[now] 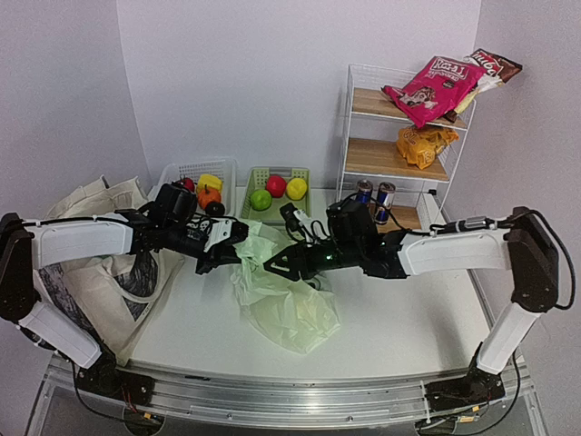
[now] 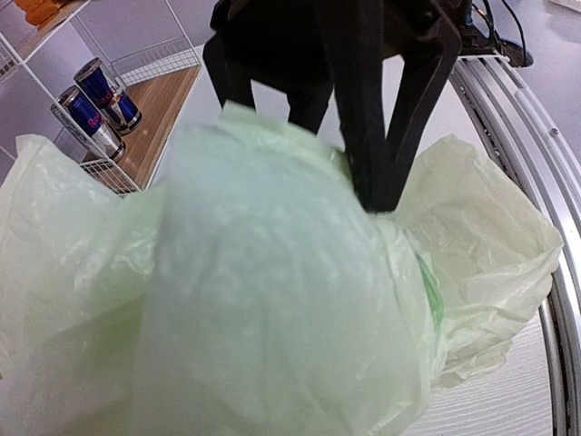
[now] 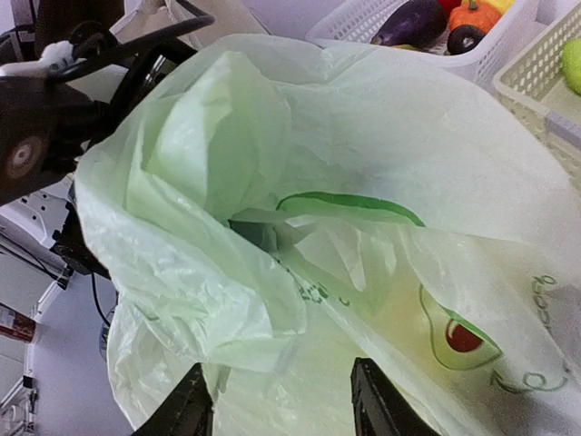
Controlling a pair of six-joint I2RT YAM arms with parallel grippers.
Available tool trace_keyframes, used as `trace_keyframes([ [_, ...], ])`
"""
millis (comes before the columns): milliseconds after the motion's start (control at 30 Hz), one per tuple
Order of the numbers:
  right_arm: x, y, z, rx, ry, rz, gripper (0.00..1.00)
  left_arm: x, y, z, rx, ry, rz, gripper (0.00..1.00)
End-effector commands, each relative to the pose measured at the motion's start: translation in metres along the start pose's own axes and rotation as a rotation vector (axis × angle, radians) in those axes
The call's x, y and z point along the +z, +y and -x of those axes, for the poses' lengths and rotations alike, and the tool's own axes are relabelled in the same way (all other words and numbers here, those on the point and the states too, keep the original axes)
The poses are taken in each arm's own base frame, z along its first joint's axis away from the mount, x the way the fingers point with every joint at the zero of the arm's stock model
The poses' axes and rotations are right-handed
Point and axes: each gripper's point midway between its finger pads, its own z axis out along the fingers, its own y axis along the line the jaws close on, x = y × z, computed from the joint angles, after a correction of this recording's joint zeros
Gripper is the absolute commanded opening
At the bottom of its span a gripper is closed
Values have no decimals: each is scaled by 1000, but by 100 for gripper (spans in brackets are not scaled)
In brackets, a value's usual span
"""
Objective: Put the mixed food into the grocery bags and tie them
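Top view: pale-green plastic bag (image 1: 289,309) lies mid-table between the two arms. Its top edge is lifted at the left gripper (image 1: 221,247), which is clamped on the film. The right gripper (image 1: 277,263) is just beside it at the bag mouth. Both arms reach inward, grippers well above the table.
Left wrist: bunched film fills the view, own fingers hidden.
Right wrist: fingers (image 3: 188,406) stand apart, with the bag opening just ahead.

green bag (image 1: 283,304): thin plastic, crinkly, see-through-ish, slight sheen. tote (image 1: 95,195): matt cloth, canvas i think. shelf boards (image 1: 386,156): wood, matt. cans (image 2: 107,93): glossy metal. snack packets (image 1: 434,84): shiny film.
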Motion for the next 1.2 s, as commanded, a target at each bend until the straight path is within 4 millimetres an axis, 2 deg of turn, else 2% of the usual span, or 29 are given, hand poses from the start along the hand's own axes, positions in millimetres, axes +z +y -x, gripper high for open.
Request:
trace_keyframes([
  [0, -36, -7, 5, -66, 24, -129, 53, -12, 12, 24, 6, -54, 56, 0],
  [167, -52, -7, 9, -64, 40, -169, 62, -17, 14, 26, -26, -56, 79, 0],
  [333, -62, 4, 30, -54, 26, -171, 70, -21, 9, 28, -28, -64, 87, 0],
  [500, -66, 31, 43, 15, 39, -62, 82, -22, 14, 31, -49, -75, 107, 0],
  [667, -63, 55, 46, 41, 50, 29, 84, -23, 20, 40, -113, -103, 125, 0],
  [833, -42, 76, 40, -28, 11, 40, 86, -27, 26, 71, -222, -163, 143, 0],
  [933, -21, 79, 49, -33, -69, 25, 86, -24, 10, 86, -250, -188, 102, 0],
  [1067, 8, 84, 52, -21, -58, 50, 87, -26, -5, 106, -292, -249, 48, 0],
  [1133, 17, 81, 46, -13, -36, 46, 87, -31, 2, 119, -310, -287, 69, 0],
  [1167, 15, 78, 44, -15, -37, 25, 83, -35, 6, 125, -315, -302, 83, 0],
])
